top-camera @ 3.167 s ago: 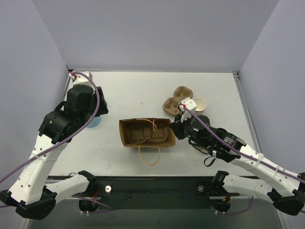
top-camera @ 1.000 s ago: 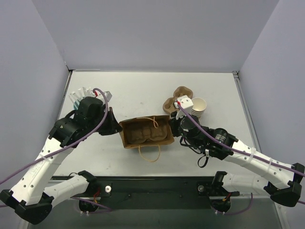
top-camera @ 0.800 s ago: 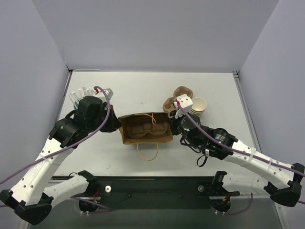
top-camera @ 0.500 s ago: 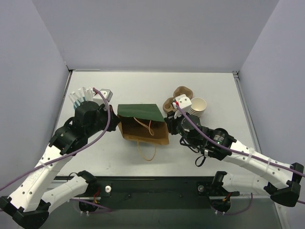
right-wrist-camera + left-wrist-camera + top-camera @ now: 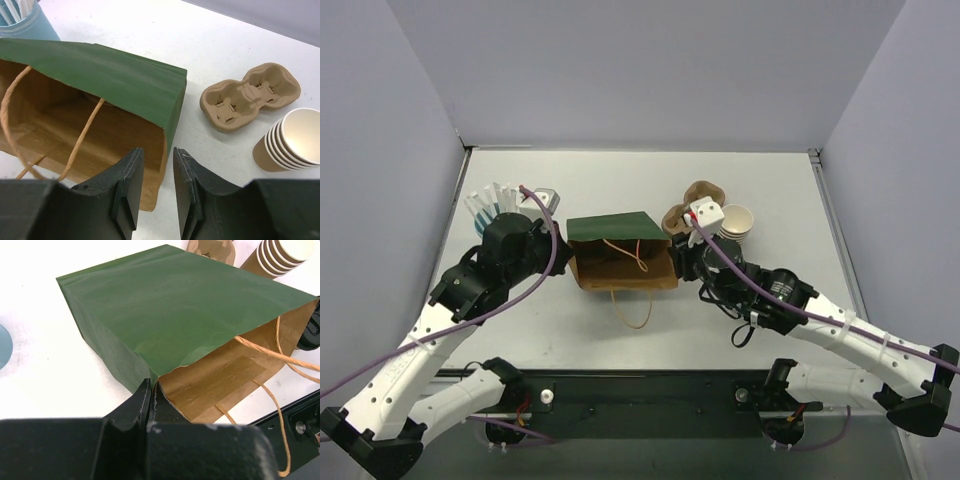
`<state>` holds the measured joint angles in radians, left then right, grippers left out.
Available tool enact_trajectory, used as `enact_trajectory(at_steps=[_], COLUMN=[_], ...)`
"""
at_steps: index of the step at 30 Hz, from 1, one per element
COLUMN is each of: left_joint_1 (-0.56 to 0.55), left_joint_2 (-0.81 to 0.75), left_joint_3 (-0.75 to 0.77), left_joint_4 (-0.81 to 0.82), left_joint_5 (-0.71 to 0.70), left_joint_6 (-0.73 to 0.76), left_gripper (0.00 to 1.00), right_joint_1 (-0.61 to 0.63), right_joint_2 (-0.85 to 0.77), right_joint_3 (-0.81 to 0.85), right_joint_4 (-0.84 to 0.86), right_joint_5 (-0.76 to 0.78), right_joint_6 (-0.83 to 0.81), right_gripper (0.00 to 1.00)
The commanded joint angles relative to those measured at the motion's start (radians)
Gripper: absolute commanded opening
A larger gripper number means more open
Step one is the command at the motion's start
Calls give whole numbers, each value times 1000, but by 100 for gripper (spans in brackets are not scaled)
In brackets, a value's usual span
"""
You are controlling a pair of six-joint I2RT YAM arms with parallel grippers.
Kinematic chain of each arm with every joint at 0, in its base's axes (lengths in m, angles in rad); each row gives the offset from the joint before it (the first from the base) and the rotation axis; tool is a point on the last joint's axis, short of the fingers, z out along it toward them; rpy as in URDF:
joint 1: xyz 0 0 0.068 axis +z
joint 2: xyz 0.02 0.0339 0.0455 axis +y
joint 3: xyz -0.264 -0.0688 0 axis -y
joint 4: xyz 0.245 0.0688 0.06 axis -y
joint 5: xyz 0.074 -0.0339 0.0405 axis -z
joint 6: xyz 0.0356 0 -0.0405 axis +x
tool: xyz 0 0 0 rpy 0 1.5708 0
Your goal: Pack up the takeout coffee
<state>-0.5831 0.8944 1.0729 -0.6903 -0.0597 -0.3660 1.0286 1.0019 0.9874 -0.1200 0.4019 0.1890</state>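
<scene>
Pinching the bag [image 5: 165, 305] by its mouth edge, the left tool [image 5: 151, 386] is pressed together. The right tool [image 5: 157, 152] stands spread, astride the opposite edge.

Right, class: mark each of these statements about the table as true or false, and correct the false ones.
1. The open mouth of the green paper bag with a brown inside faces the near edge, toward the arm bases. True.
2. The left fingers are shut on the bag's rim. True.
3. The stack of tan paper cups wears a black lid. False: the top cup is open and shows its white inside.
4. The moulded brown pulp cup carrier on the table holds two cups. False: its wells are empty.
5. The right fingers are clamped together. False: they stand apart, at the bag's corner.
</scene>
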Motion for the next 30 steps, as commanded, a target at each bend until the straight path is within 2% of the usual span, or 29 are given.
enact_trajectory(at_steps=[1, 3, 7, 11, 12, 14, 16, 18, 21, 24, 26, 29, 30], left_joint_1=[-4, -4, -4, -4, -4, -4, -3, -3, 0, 5, 12, 40, 51], left_joint_2=[9, 18, 8, -6, -11, -23, -32, -37, -38, -40, -41, -43, -40], left_joint_3=[27, 35, 4, -17, -31, -42, -47, -47, -47, -31, -24, -19, -19], left_joint_4=[26, 15, 28, 44, 52, 51, 41, 32, 15, -15, -26, -41, -44], left_joint_5=[-9, -3, 15, 38, 52, 60, 81, 99, 121, 129, 139, 190, 207], left_joint_6=[-37, -51, -62, -60, -60, -65, -65, -65, -63, -56, -42, -22, -18], left_gripper=[0, 0, 0, 0, 0, 0, 0, 0, 0, 0, 0, 0, 0], right_joint_1=[-71, -99, -229, -389, -424, -525, -564, -613, -689, -755, -775, -808, -823], right_joint_2=[0, 15, 49, 115, 125, 179, 249, 296, 360, 441, 532, 595, 599], right_joint_3=[129, 163, 255, 316, 318, 358, 391, 436, 462, 541, 603, 648, 649], right_joint_4=[-93, -148, -237, -337, -342, -400, -443, -515, -556, -592, -670, -698, -695], right_joint_5=[-12, -20, 0, -54, -89, -178, -205, -212, -245, -334, -324, -263, -249], right_joint_6=[70, 82, 89, 95, 102, 127, 127, 124, 121, 113, 104, 104, 104], right_gripper=[31, 31, 31, 38, 44, 50, 64, 71, 76, 70, 65, 43, 41])
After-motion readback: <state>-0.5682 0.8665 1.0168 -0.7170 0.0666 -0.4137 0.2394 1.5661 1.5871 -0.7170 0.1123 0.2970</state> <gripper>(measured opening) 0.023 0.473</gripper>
